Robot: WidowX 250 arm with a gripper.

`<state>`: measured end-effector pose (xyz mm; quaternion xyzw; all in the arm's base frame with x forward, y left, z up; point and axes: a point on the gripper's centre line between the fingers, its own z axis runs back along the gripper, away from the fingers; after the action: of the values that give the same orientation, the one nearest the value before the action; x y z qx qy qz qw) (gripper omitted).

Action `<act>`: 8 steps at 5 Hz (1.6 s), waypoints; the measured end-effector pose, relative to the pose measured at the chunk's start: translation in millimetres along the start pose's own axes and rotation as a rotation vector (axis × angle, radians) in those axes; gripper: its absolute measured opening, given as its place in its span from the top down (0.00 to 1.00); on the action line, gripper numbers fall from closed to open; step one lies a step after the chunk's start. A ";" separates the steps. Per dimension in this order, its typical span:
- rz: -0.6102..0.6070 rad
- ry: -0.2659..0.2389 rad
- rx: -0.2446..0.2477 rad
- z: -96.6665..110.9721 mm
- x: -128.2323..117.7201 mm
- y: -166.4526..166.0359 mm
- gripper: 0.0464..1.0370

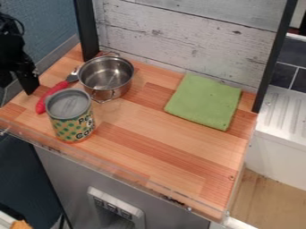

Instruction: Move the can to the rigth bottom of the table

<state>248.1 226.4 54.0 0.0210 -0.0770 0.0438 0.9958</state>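
pincer (pixel 23 80) at left, wooden tabletop (pixel 143 134), whitewashed plank backboard (pixel 185 38), blue wall (pixel 44 22)

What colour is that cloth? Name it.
The cloth is light green, clearest in the camera view.

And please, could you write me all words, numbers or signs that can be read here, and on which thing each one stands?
Tin can: dark lettering, partly curving out of sight; no whole word is surely readable.
Control panel at the front: any marks are too small to read.
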 end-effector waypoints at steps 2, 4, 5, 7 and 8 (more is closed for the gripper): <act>-0.064 0.001 -0.021 1.4 -3.9 -48.3 0.04; -0.114 0.045 -0.024 -9.1 -19.8 -91.2 0.04; -0.132 0.046 -0.025 -9.0 -24.5 -117.2 0.04; -0.188 0.060 -0.020 -9.0 -25.0 -174.8 0.04; -0.227 0.054 -0.035 -8.1 -22.3 -206.0 0.04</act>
<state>246.0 19.8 35.3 0.0112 -0.0480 -0.0702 0.9963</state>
